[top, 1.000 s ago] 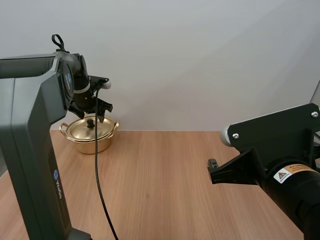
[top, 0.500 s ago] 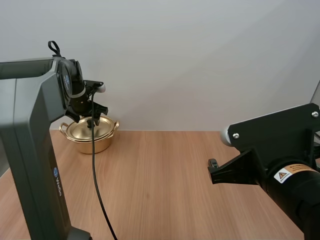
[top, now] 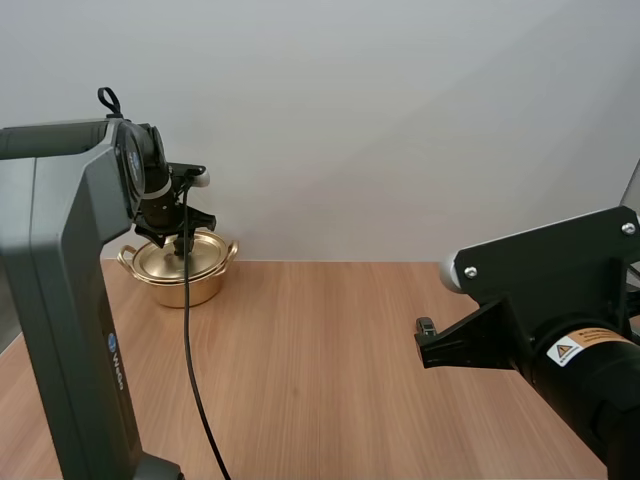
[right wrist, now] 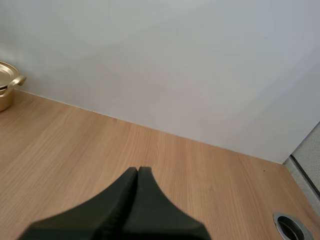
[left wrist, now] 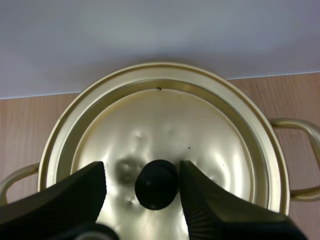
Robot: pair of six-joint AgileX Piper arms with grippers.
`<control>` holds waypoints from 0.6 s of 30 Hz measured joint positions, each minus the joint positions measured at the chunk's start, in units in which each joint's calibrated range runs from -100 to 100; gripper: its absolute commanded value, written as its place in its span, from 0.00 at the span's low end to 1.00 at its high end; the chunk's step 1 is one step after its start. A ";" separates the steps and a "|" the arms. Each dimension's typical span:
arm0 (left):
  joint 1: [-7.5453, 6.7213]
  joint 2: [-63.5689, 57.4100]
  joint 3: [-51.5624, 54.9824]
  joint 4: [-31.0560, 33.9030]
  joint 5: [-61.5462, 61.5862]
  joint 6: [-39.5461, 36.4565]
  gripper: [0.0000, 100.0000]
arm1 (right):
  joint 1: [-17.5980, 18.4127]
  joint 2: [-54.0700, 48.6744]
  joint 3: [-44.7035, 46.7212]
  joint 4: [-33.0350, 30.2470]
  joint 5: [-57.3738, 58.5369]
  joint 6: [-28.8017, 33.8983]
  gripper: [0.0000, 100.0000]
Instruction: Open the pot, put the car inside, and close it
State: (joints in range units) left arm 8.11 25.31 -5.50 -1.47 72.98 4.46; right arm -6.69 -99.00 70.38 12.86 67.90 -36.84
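My left gripper (left wrist: 142, 171) is open, its fingers (left wrist: 75, 195) standing either side of the black knob (left wrist: 156, 184) on the lid (left wrist: 170, 125). One ribbed face sits just beside the knob and the other leaves a slightly wider gap. It has hold of nothing. In the high view this gripper (top: 181, 238) hangs at the upper left of the frame, right over the gold pot (top: 182, 280), which stands at the far left of the table against the wall, with its lid on.

I judge this to be the first step, opening the pot, with the grasp lined up but not yet made. The next move calls for closing squarely on the knob, then a straight lift so the lid comes clear of the rim without dragging the pot.

My right gripper (right wrist: 137, 172) is closed on nothing, its fingers pressed into one dark wedge over bare wood, well apart from the pot.

The table (top: 330, 380) is light wood with a fine grain, and a metal-ringed hole (right wrist: 289, 226) is set into it. Behind it rises a plain pale wall (top: 400, 120).
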 measured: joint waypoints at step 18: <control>0.00 0.00 0.00 0.49 0.20 -0.16 0.67 | 0.00 0.00 0.00 0.00 0.00 0.00 0.00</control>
State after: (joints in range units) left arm 8.11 25.31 -5.50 -0.98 73.18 4.30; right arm -6.69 -99.00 70.38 12.86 67.90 -36.84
